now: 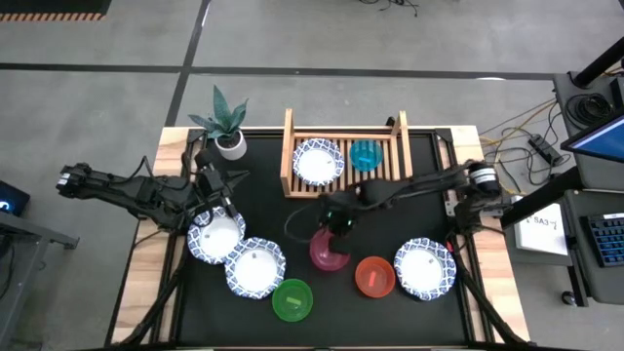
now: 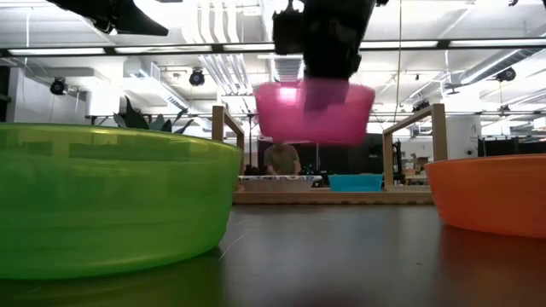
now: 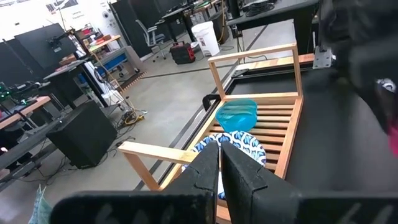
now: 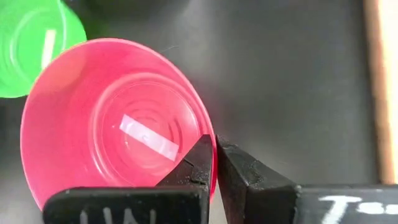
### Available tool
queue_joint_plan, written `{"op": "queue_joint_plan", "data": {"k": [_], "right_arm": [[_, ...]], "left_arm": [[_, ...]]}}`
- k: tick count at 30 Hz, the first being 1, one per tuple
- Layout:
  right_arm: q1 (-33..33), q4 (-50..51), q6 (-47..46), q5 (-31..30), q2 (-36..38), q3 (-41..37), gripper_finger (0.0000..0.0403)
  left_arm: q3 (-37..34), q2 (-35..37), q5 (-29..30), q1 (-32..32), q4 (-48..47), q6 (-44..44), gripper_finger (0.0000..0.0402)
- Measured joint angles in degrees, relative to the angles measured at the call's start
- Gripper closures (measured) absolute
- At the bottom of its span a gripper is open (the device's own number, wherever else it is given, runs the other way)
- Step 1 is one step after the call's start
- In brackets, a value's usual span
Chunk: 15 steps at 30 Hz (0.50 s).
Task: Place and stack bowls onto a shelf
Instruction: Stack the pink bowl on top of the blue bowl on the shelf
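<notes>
Setting: black-topped bench [image 1: 390, 312] in an open workshop, grey floor around it, a person seated far behind in the low view.
Shelf: light wooden slatted shelf [image 1: 289, 151] at the far middle of the bench, holding one patterned bowl [image 1: 318, 161] and, just right of it, the teal bowl [image 1: 366, 154].
Magenta bowl: magenta bowl [image 4: 118, 130] hangs clear of the bench, near of the shelf, between the green and red bowls.
Right gripper: right gripper [image 4: 214, 163] has its jaws clenched on the magenta bowl's rim, one finger inside, one outside.
Left gripper: left gripper [image 3: 219, 169] waits over the left side of the bench, jaws pressed together with nothing between them.
Handling: thin plastic, judged light and slightly springy, smooth enough to swing in a rim pinch; the rim is the only thin edge to grasp. Patterned bowls look heavier and chip-prone.
Count, patterned bowls: four; one shelved, two overlapping at near left [image 1: 255, 268], one at near right [image 1: 425, 269].
Count, plain bowls: four; teal, magenta, green bowl [image 1: 292, 299], red bowl [image 1: 374, 277].
Other: one potted plant [image 1: 227, 125] at far left.
</notes>
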<state>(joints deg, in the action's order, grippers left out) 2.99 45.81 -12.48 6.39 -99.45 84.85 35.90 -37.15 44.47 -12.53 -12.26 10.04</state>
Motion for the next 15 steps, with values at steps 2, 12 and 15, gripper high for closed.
{"op": "queue_joint_plan", "data": {"k": [2,12,15], "right_arm": [[-2.1,1.8,0.5,-0.4,2.1,0.7,0.0394],[-20.5,10.0,7.6,-6.0,10.7,1.4,0.0394],[-27.8,11.0,10.2,-9.4,10.7,1.4,0.0394]], "left_arm": [[0.0,0.0,0.0,0.0,0.4,0.0,0.0402],[0.0,-0.1,0.0,0.0,0.9,0.0,0.0402],[0.0,0.0,0.0,0.0,0.9,0.0,0.0402]]}}
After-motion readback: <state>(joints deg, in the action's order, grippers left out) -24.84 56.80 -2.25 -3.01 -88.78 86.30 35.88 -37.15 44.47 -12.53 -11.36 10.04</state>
